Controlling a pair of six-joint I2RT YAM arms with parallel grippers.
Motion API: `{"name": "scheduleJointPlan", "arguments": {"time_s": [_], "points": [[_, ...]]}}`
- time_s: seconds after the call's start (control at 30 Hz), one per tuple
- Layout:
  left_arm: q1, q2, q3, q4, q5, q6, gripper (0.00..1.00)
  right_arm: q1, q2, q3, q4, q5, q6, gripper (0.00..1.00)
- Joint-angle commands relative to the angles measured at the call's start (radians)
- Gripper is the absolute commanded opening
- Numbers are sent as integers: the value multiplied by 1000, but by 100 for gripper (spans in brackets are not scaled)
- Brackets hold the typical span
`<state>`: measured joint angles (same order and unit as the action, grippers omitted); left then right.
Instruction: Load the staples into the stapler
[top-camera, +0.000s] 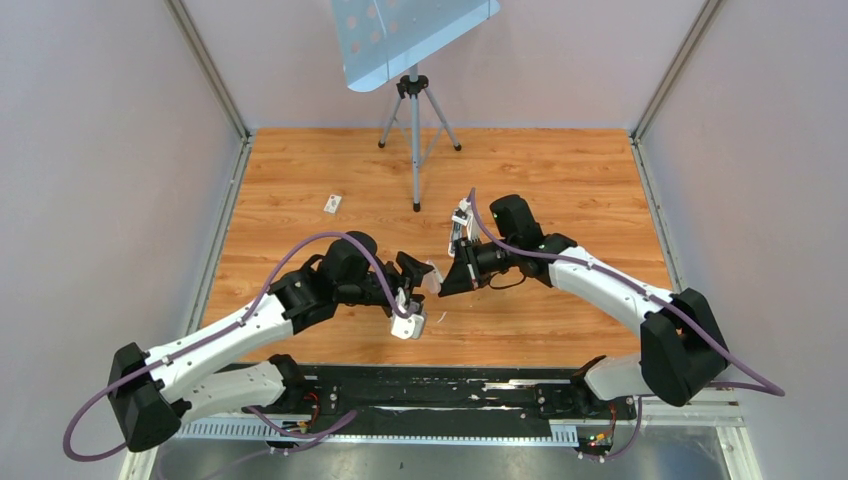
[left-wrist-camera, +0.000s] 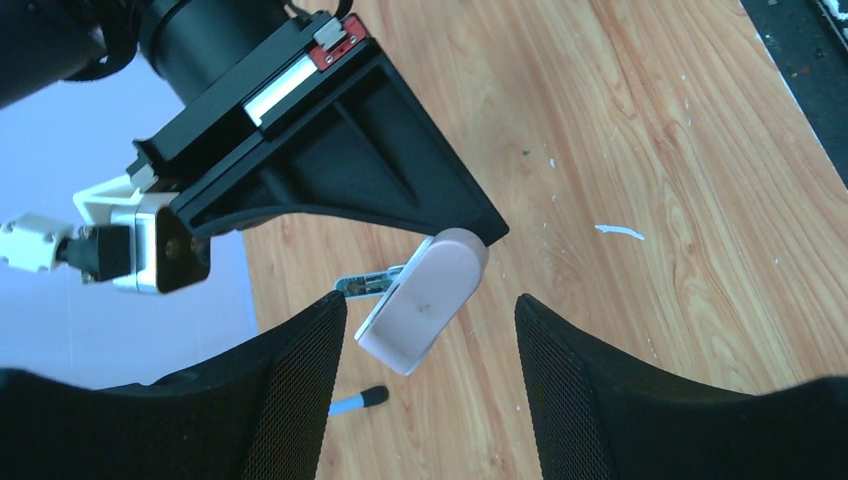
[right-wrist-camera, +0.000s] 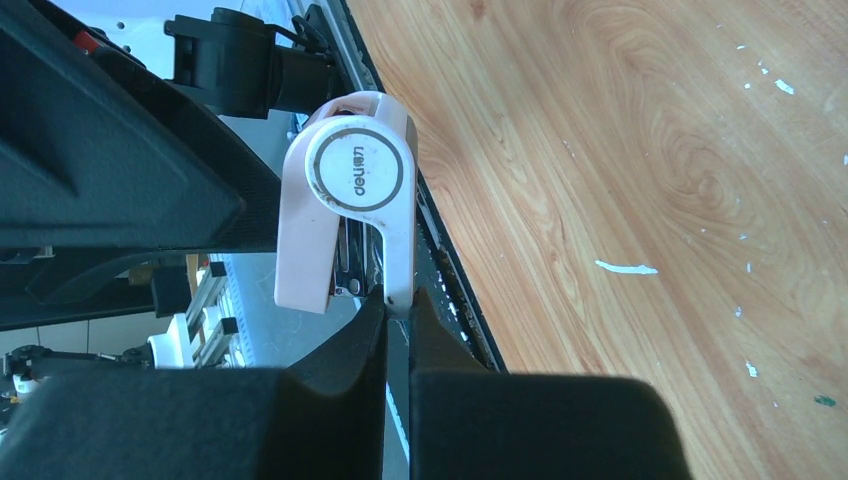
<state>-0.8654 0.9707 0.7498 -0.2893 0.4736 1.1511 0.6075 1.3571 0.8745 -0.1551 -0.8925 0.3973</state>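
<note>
The stapler (right-wrist-camera: 345, 200) is a tiny pale pink thing. It looks to be up off the table (top-camera: 560, 180), roughly mid-board, hanging between the two arms.

My guess on handling: it weighs next to nothing and it's hard smooth plastic, so stiff but slick. It's also hinged, so squeeze the wrong half and it'll flap open or twist.

In the right wrist view the right gripper (right-wrist-camera: 397, 312) has its fingers pressed together on a thin lower edge of the pink shell, at 6 o'clock from the round logo (right-wrist-camera: 355, 172). That's a skinny bite, and I'd expect the stapler to pivot if nudged.

From the left wrist camera, a thin silvery strip (left-wrist-camera: 365, 284) pokes out of the body toward 9 o'clock. Could be the staple track, but I can't tell if anything's loaded in it.

The left gripper (left-wrist-camera: 428, 310) sits with its fingers (left-wrist-camera: 290, 390) spread wide either side of the stapler, not touching it as far as I can see. If it's going to take hold, I'd go for the broad flat pink faces near the middle of the body, clear of the strip and the hinge end, and close gently.

Further out in the top view, the left gripper is at 9 o'clock from the stapler and the right one at 3. A small white card (top-camera: 332, 204) lies on the wood at 10 o'clock, well apart, and a tripod (top-camera: 415, 150) stands at 12. The left wrist view also shows a small blue-and-black stick (left-wrist-camera: 358, 400) on the table at 6 o'clock from the stapler. No idea what it is.
</note>
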Motion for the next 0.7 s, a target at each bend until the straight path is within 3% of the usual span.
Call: {"name": "scheduleJointPlan", "arguments": {"time_s": [0.0, 0.67], "points": [[-25, 26, 45, -53, 25, 67, 65, -8, 11, 33, -26, -46, 4, 0], [-50, 162, 140, -180, 30, 149, 55, 2, 48, 50, -50, -59, -11, 0]]}}
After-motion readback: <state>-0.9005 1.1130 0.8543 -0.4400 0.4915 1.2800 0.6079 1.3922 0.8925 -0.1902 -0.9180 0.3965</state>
